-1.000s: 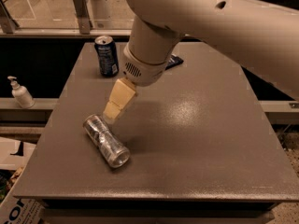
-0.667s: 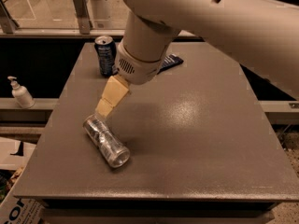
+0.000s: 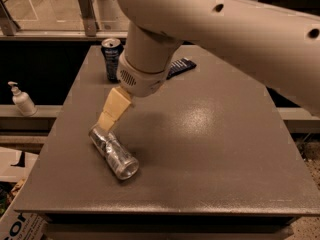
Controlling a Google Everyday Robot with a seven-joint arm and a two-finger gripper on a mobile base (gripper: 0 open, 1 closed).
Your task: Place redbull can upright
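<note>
The redbull can (image 3: 114,153) is slim and silver. It lies on its side on the grey table (image 3: 210,154) near the front left, its shiny top facing the front right. My gripper (image 3: 106,122) hangs from the big white arm and reaches down to the can's far left end. Its tan tip touches or nearly touches the can there.
A wider dark blue can (image 3: 112,59) stands upright at the table's back left. A dark flat packet (image 3: 179,67) lies behind the arm. A white pump bottle (image 3: 22,100) stands on a ledge to the left. Cardboard boxes (image 3: 15,204) sit at the lower left.
My gripper has moved slightly left, near the far end of the lying can. The can has not moved.
</note>
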